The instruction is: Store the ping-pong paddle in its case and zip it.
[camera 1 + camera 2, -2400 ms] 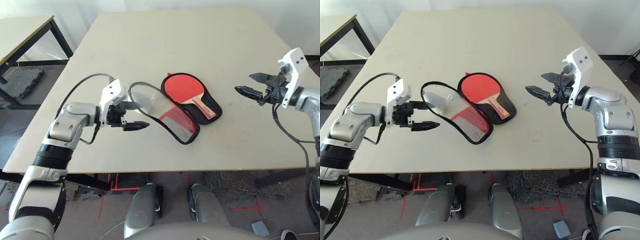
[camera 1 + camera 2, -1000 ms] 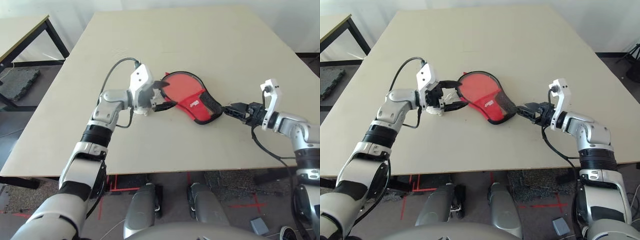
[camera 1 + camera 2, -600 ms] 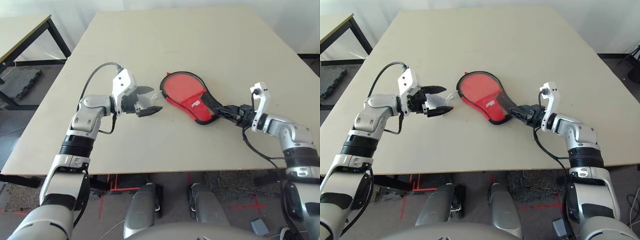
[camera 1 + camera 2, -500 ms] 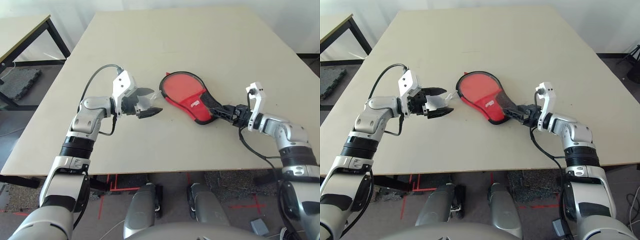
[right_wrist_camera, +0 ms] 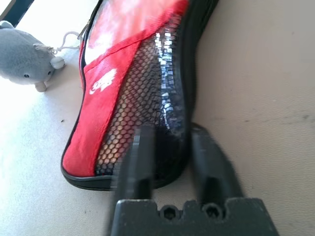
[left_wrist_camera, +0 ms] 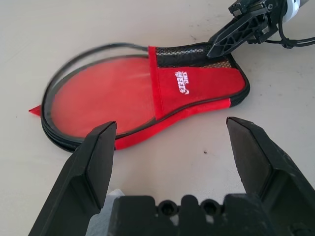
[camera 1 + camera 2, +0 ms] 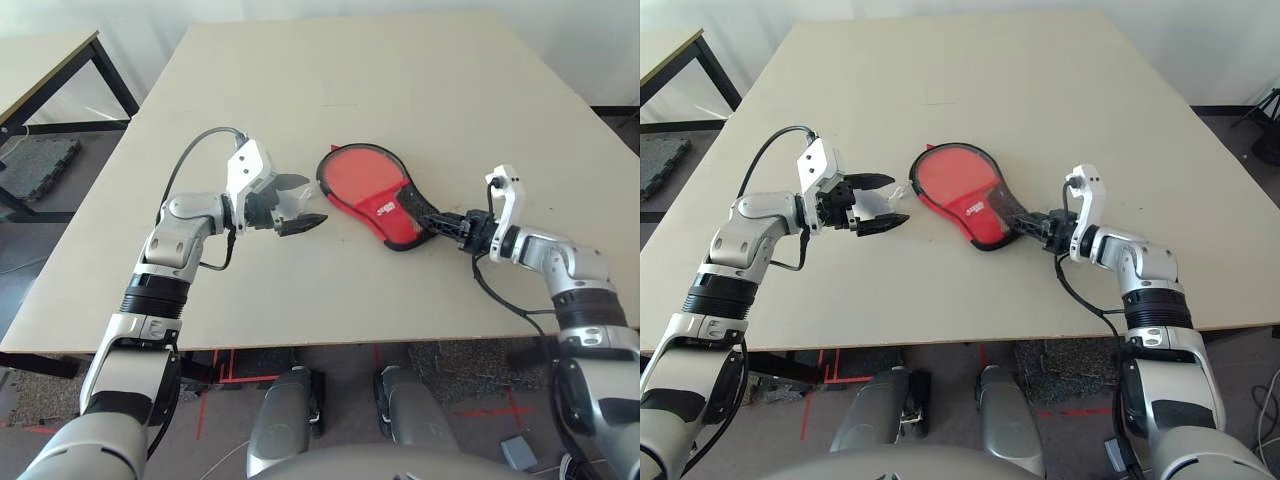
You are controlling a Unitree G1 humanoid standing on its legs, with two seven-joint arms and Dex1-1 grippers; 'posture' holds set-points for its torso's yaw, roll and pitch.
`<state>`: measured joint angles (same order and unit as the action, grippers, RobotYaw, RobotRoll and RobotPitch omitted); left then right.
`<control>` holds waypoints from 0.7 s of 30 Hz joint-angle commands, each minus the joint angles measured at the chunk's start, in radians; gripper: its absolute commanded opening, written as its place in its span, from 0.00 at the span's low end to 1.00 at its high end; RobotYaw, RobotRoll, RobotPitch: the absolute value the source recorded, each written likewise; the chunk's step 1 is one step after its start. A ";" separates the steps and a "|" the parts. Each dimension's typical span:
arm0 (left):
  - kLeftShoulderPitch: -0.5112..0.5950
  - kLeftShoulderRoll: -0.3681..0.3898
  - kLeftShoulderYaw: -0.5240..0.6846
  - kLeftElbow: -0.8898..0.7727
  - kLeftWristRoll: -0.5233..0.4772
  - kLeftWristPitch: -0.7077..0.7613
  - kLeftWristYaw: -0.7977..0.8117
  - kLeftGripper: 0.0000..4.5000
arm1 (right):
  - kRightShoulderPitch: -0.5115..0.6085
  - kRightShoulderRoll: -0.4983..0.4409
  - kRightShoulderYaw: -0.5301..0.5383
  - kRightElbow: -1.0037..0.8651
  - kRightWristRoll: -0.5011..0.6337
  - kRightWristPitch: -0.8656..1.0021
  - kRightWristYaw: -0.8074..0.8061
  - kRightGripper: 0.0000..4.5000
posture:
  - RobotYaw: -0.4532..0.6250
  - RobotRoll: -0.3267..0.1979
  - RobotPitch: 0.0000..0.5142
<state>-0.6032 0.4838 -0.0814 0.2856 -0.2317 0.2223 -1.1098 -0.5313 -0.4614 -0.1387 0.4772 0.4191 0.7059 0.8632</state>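
Note:
The red case [image 7: 368,190] lies folded shut mid-table, its black mesh pocket [image 5: 142,103] and white logo [image 6: 182,81] facing up. No part of the ping-pong paddle shows outside it. My right gripper [image 7: 432,222] is at the case's narrow end, its fingers [image 5: 140,147] pinching the black edge. My left gripper [image 7: 308,200] hovers open just left of the round end, a little apart from it. The grey plush toy lies on the table beneath its fingers, joined to the zipper by a thin chain [image 5: 74,39].
The pale table [image 7: 400,80] stretches bare behind and in front of the case. Its front edge runs close below both arms. A second table [image 7: 50,60] stands off to the far left, with a dark mat [image 7: 40,160] on the floor beside it.
The case, open earlier with the paddle lying in it, is now folded shut. My left gripper drew back left, and my right gripper came in and closed on the narrow end.

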 commanded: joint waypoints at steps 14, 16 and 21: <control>0.008 -0.001 -0.020 0.025 0.012 -0.022 0.009 1.00 | 0.055 -0.047 -0.012 -0.037 0.030 0.088 0.017 0.00 | 0.45 0.62 0.22; 0.005 -0.004 -0.023 0.030 0.013 -0.027 0.009 1.00 | 0.070 -0.063 -0.018 -0.058 0.046 0.111 0.025 0.00 | 0.45 0.62 0.22; 0.001 -0.007 -0.027 0.037 0.013 -0.033 0.009 1.00 | 0.113 -0.099 -0.030 -0.130 0.081 0.162 0.036 0.00 | 0.44 0.62 0.22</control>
<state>-0.6038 0.4781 -0.0979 0.3056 -0.2296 0.1983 -1.1018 -0.4470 -0.5442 -0.1692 0.3730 0.4888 0.8339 0.8848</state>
